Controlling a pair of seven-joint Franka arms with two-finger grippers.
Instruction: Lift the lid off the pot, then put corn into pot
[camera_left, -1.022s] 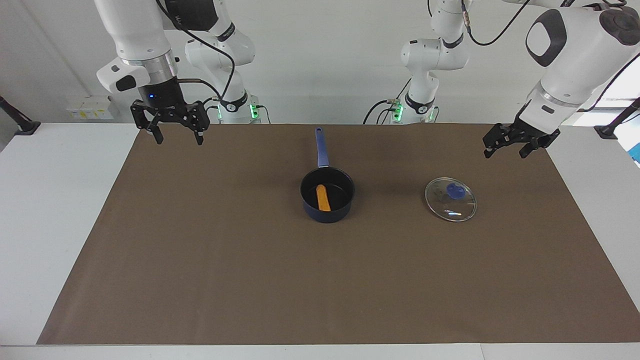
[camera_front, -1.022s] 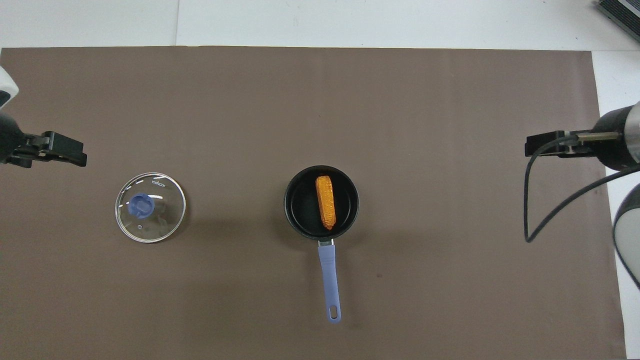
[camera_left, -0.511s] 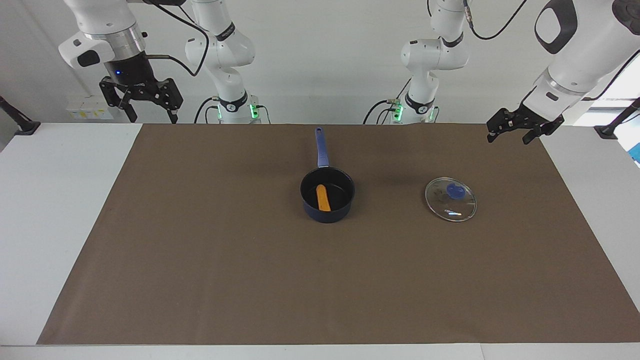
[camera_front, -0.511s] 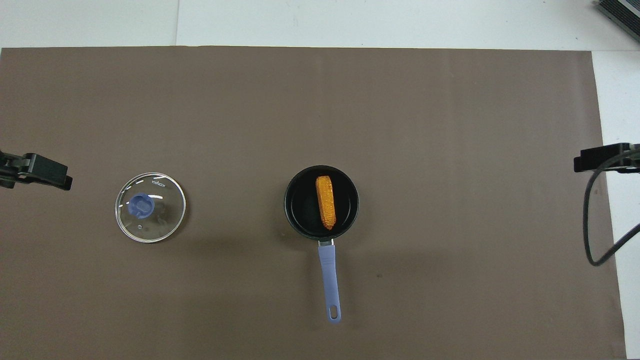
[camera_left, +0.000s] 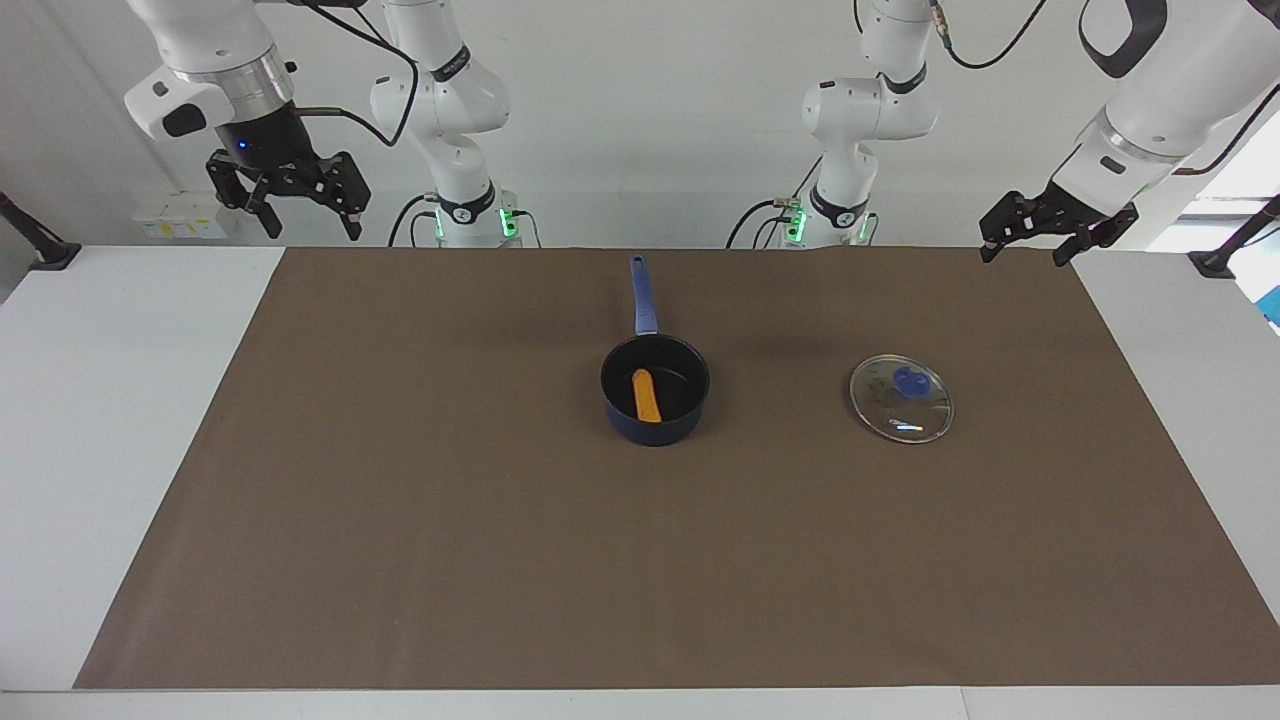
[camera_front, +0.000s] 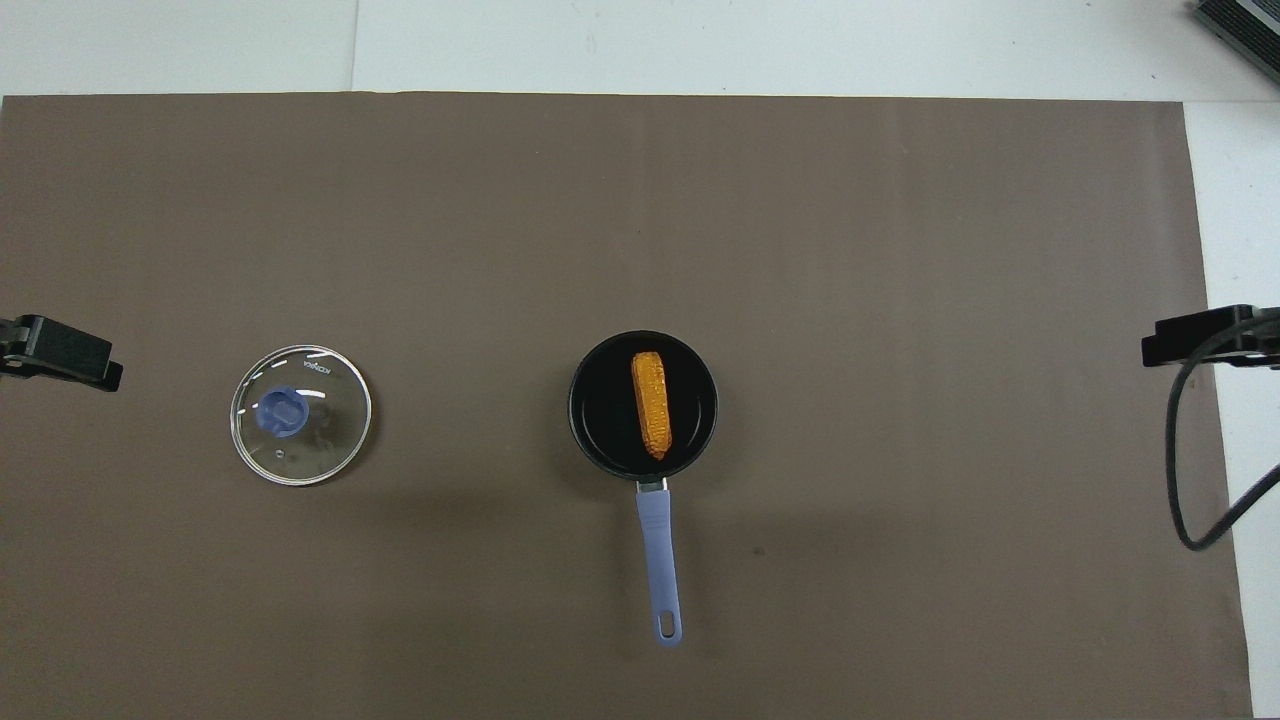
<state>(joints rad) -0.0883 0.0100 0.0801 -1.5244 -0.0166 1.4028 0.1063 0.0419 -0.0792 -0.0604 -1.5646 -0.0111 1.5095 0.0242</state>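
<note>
- Basically done: small yellow-orange corn cob (camera_front: 651, 404) lies inside dark navy saucepan (camera_front: 585, 420).
- Clear glass lid (camera_front: 330, 440) flat beside saucepan, toward left arm's end, keeping the opening free.
- Left gripper (camera_left: 1030, 233) and right gripper (camera_left: 287, 192) raised, fingers apart, empty.

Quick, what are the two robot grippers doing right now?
Left gripper: open, holding nothing, up above the mat's edge near the lid.
Right gripper: open, holding nothing, raised at its own end.

pot (camera_left: 655, 402) – navy, black inside | corn (camera_left: 647, 395) – orange-yellow | lid (camera_left: 901, 398) – clear, blue knob | mat (camera_left: 400, 500) – brown
</note>
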